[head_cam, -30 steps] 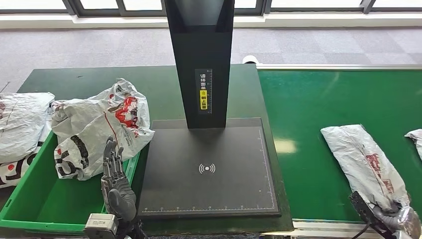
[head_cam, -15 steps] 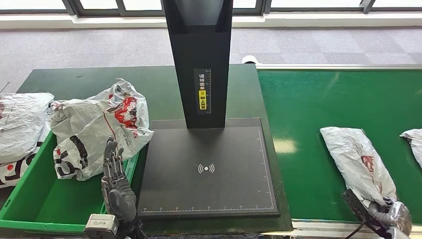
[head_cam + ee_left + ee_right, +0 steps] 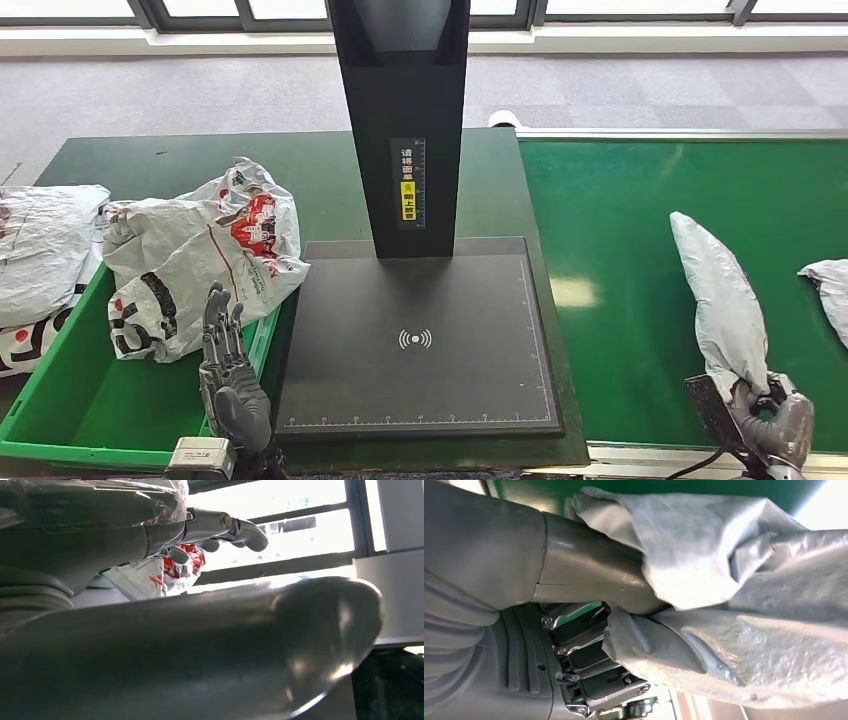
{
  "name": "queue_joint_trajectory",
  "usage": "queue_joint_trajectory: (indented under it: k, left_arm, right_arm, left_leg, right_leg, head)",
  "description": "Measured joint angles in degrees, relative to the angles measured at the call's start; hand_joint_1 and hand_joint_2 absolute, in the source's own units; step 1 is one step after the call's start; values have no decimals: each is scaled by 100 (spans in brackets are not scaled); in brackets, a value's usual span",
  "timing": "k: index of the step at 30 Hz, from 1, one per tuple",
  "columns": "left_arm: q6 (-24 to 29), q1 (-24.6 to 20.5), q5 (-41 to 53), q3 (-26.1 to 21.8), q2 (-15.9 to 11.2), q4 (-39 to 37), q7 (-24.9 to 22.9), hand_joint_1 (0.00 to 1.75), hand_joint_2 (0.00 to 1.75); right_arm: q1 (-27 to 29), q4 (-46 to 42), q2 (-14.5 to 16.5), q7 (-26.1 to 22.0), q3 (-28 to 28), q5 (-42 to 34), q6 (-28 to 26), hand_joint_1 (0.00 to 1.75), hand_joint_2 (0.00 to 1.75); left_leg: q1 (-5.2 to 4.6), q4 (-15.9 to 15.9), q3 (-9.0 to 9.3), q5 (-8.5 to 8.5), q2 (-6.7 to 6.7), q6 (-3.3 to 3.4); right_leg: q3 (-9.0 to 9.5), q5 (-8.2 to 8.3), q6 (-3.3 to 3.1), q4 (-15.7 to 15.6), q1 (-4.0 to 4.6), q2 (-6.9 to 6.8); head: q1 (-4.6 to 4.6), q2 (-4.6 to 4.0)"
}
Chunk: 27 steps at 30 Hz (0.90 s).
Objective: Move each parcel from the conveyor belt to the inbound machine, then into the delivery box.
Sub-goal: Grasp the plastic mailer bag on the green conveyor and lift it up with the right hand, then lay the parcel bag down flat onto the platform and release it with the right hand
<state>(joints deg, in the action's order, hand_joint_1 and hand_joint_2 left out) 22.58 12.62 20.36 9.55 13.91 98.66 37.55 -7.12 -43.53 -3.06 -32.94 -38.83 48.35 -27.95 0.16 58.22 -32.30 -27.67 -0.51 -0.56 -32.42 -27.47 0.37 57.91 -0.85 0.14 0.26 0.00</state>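
Note:
A long grey parcel (image 3: 722, 300) stands tilted up on its edge on the green conveyor belt (image 3: 620, 250); my right hand (image 3: 772, 425) grips its near end at the belt's front edge. The right wrist view shows the parcel (image 3: 734, 585) wrapped around the thumb (image 3: 589, 580) and fingers (image 3: 589, 675). My left hand (image 3: 228, 375) hangs open, fingers straight, over the front corner of the green delivery box (image 3: 90, 410), holding nothing. The black inbound machine (image 3: 415, 340) with its scan plate lies bare between the two.
Two white parcels with red print (image 3: 200, 255) (image 3: 40, 260) lie in and over the delivery box. Another grey parcel (image 3: 828, 290) lies at the belt's right edge. The machine's black post (image 3: 405, 120) rises behind the plate.
My right hand has closed on the grey parcel's near end and tipped it from lying flat up onto its edge. The left hand has sunk slightly.

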Motion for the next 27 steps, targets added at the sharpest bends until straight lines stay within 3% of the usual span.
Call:
queue_joint_trajectory:
  k: [3, 5, 12, 15, 19, 21, 27]
  left_arm:
    - [65, 12, -90, 1, -10, 1, 0, 0, 0]
    - [77, 3, -119, 2, -15, 1, 0, 0, 0]
    - [79, -3, -125, 2, -16, 0, 0, 0, 0]
    - [74, -30, -138, 2, -18, -4, 0, 0, 0]
    - [-379, -325, 28, 2, 71, -73, -9, 0, 0]
    - [-569, -448, 124, 2, 127, -108, -18, 0, 0]
    - [-612, -462, 141, 2, 132, -113, -19, 0, 0]
  right_arm:
    - [652, -1563, 576, -291, 416, -655, 72, 175, 175]
    - [873, -2077, 765, -327, 581, -765, 69, 175, 175]
    - [952, -2252, 827, -342, 639, -817, 73, 175, 175]
    - [1171, -2707, 981, -407, 790, -980, 108, 175, 175]
    - [2339, -5151, 1822, -702, 1640, -1267, 89, 175, 175]
    - [2764, -5971, 2108, -699, 1977, -1214, 73, 175, 175]
    - [2967, -6406, 2240, -669, 2189, -1199, 96, 175, 175]
  left_leg:
    - [1, -7, 0, 0, -6, -6]
    - [1, -9, 2, 0, -5, -10]
    - [1, -9, 2, 0, -5, -11]
    - [3, -10, 2, 0, -7, -12]
    - [5, -11, 1, 0, -4, -12]
    - [3, -9, 2, 0, -1, -12]
    - [3, -9, 3, 0, 5, -12]
  right_leg:
    - [-4, -7, -8, 0, 4, -4]
    - [-7, -10, -11, 0, 5, -3]
    - [-8, -11, -13, 0, 5, -3]
    - [-7, -14, -16, 0, 6, -7]
    - [-7, -15, -17, 0, 2, -6]
    - [-7, -14, -15, 0, 0, -3]
    - [-7, -14, -15, 0, 0, 0]
  head:
    - [0, 0]
    - [0, 0]
    - [0, 0]
    - [0, 0]
    - [0, 0]
    - [0, 0]
    - [0, 0]
